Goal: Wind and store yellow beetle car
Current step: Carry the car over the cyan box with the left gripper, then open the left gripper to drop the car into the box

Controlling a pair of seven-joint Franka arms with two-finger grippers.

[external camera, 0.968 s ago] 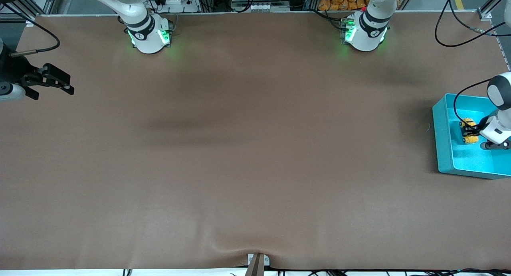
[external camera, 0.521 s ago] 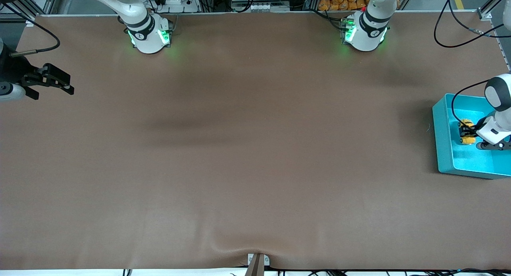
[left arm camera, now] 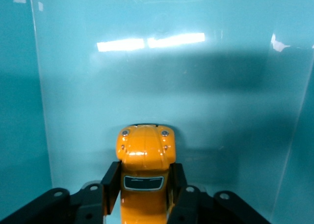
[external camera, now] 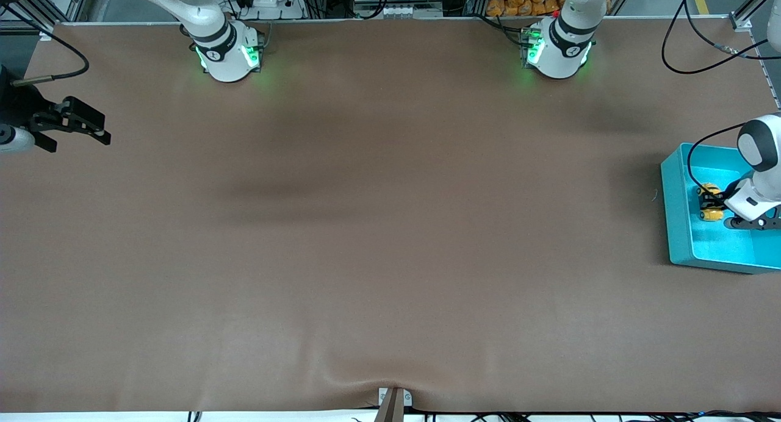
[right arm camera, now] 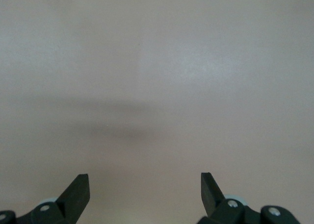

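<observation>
The yellow beetle car (external camera: 710,203) is inside the turquoise box (external camera: 676,208) at the left arm's end of the table. My left gripper (external camera: 715,202) is opening around the car, low inside the box. In the left wrist view the car (left arm camera: 145,150) sits between my two fingers (left arm camera: 111,184), its nose toward the box's wall (left arm camera: 162,76). My right gripper (external camera: 97,127) is open and empty, waiting over the table's edge at the right arm's end; in the right wrist view its fingers (right arm camera: 78,190) stand wide apart over bare table.
The brown table mat (external camera: 378,227) spreads between the arms. The two arm bases (external camera: 229,53) stand along the edge farthest from the front camera. A small bracket (external camera: 393,399) sits at the nearest edge.
My left gripper has sunk lower into the turquoise box with the car. The right arm has barely moved.
</observation>
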